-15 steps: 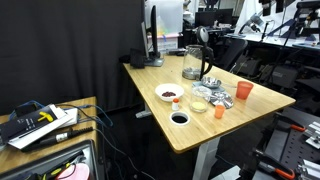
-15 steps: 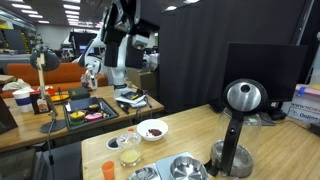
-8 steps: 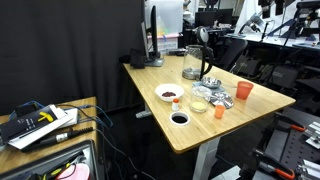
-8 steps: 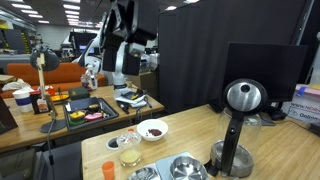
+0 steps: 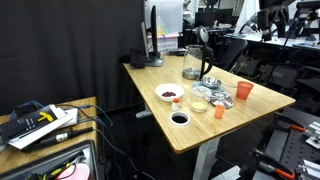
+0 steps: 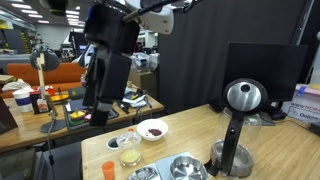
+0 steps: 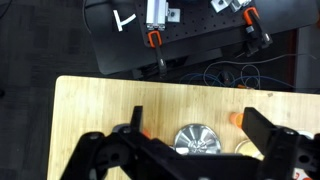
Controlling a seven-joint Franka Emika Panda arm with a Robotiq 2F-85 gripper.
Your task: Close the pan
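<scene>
Two shiny silver round pieces sit side by side on the wooden table, in both exterior views. The pan (image 6: 187,167) is low and round; it also shows in an exterior view (image 5: 222,96). A smaller silver piece (image 6: 145,174) lies beside it. In the wrist view one silver round piece (image 7: 197,141) lies below and between my fingers; I cannot tell whether it is the pan or a lid. My gripper (image 7: 196,114) is open wide, empty and high above the table. The arm (image 6: 105,60) looms large at the left.
A tall glass jug (image 5: 195,62), a white bowl with red bits (image 5: 170,93), a yellowish bowl (image 5: 200,104) and two orange cups (image 5: 243,90) share the table. The jug has a black handle and an open silver lid.
The arm has swung from its far position toward the table and now fills the left of an exterior view. Nothing on the table has moved.
</scene>
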